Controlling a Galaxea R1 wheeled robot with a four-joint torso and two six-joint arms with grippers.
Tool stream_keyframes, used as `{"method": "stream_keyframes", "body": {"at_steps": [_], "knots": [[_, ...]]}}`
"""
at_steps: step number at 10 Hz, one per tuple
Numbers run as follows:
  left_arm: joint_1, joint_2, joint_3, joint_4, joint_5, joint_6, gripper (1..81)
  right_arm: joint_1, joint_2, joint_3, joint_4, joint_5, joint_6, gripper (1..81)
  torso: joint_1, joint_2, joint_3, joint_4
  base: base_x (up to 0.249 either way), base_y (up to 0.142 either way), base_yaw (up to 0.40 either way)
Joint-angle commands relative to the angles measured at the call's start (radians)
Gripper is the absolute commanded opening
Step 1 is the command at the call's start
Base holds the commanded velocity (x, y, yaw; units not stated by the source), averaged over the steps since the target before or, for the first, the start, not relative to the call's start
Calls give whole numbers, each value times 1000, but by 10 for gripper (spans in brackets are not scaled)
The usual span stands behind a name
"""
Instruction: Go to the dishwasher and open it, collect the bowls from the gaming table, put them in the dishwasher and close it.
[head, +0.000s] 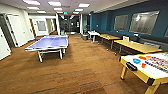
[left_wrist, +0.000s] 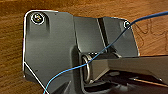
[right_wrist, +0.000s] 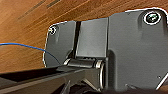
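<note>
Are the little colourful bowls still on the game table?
Yes. The bowls sit on the gaming table's white top, beside the many-coloured game board.

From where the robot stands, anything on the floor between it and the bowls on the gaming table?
Nothing visible. The bowls sit on the gaming table at the right of the head view, with bare wood floor leading up to it. The ping-pong table stands off to the left, out of that path.

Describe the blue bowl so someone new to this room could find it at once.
Look to the right of the room, past the ping-pong table, to the gaming table with a white top and yellow edge. The blue bowl sits on that top, beside the many-coloured game board. The bowls next to it are orange; it is the blue one.
</note>
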Motion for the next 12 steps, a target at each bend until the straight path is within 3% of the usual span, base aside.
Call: {"method": "stream_keyframes", "body": {"at_steps": [1,12], "knots": [[-38,-3,4,2,50,4,811,49,2,10,-12,-51,-3,811,0,0,0,0,0,0,-292],[-39,-3,4,2,50,4,811,51,4,11,-12,-52,-3,811,0,0,0,0,0,0,-302]]}}
